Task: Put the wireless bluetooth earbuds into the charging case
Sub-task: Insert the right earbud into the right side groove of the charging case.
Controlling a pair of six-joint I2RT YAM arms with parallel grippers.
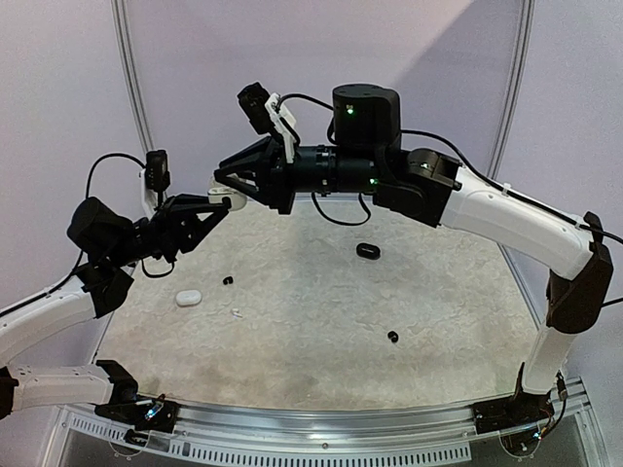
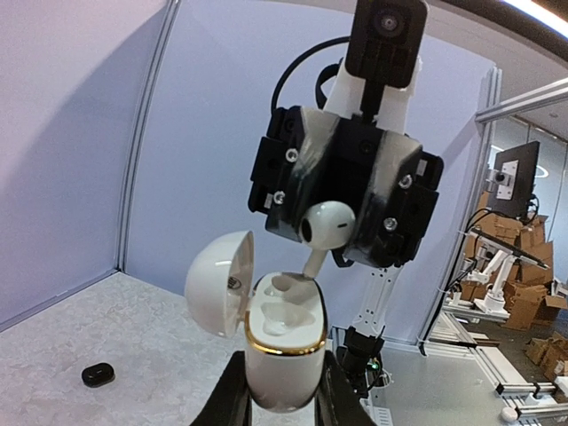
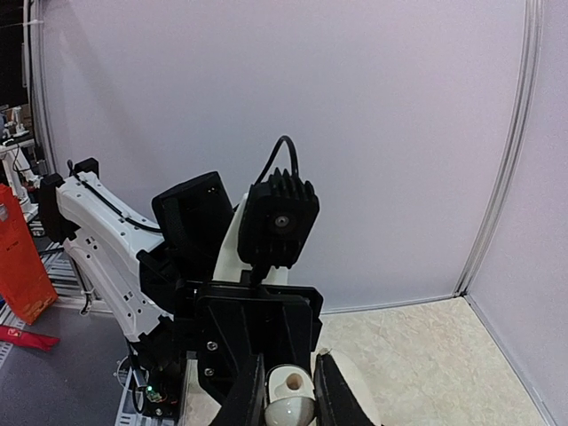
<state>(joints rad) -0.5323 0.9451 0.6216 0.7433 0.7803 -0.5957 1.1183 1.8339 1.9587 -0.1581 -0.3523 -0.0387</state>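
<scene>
High above the table, my left gripper is shut on a white charging case with a gold rim, its lid flipped open to the left. Right over it, my right gripper is shut on a glossy white earbud. The earbud's stem reaches down into the case's far socket; the near socket is empty. In the right wrist view the earbud sits between the fingers with the case just beyond. From the top, the two grippers meet at the back left.
On the table lie a closed white case, a black case, two black earbuds and a tiny white earbud. The black case also shows in the left wrist view. Curtain walls stand close behind.
</scene>
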